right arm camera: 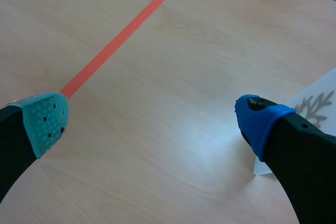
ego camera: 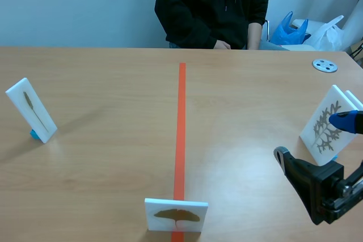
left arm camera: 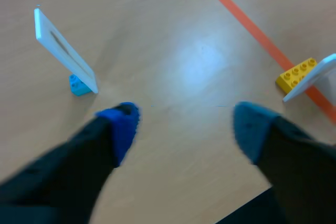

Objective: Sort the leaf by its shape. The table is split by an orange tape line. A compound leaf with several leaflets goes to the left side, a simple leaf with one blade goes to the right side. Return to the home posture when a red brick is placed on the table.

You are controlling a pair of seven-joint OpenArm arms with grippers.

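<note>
In the scene view, the wooden surface (ego camera: 108, 77) was divided by the orange tape line (ego camera: 181, 123). On the left side stood the narrow-leaf card (ego camera: 31, 110), a white card that leaned back on a small blue brick (ego camera: 35, 135). The fan-leaf card (ego camera: 176, 215) stood at the near edge, directly on the tape line. The branched-leaf card (ego camera: 327, 126) stood tilted at the far right side. The right arm (ego camera: 317, 188) came in low at the right, and one blue pad (ego camera: 347, 121) of it was in front of this card's upper edge. I could not tell if it touched the card. A person in a black top (ego camera: 212, 7) sat across the surface, and a grey disc (ego camera: 325, 66) lay near the far right corner.

In the left wrist view, the left jaws were wide apart, with the blue pads (left arm camera: 123, 124) at both sides and only bare surface between them. The narrow-leaf card (left arm camera: 65, 51) on its blue brick (left arm camera: 80, 85) was ahead, beyond the left finger. The fan-leaf card (left arm camera: 317, 74) leaned on a yellow brick (left arm camera: 297, 73) at the tape line (left arm camera: 252, 30).

In the right wrist view, the right jaws were also apart, one teal pad (right arm camera: 46, 121) and one blue pad (right arm camera: 260, 119). The branched-leaf card (right arm camera: 315, 103) stood just behind the blue-padded finger, outside the gap. The tape line (right arm camera: 121, 32) ran ahead of the teal pad.
</note>
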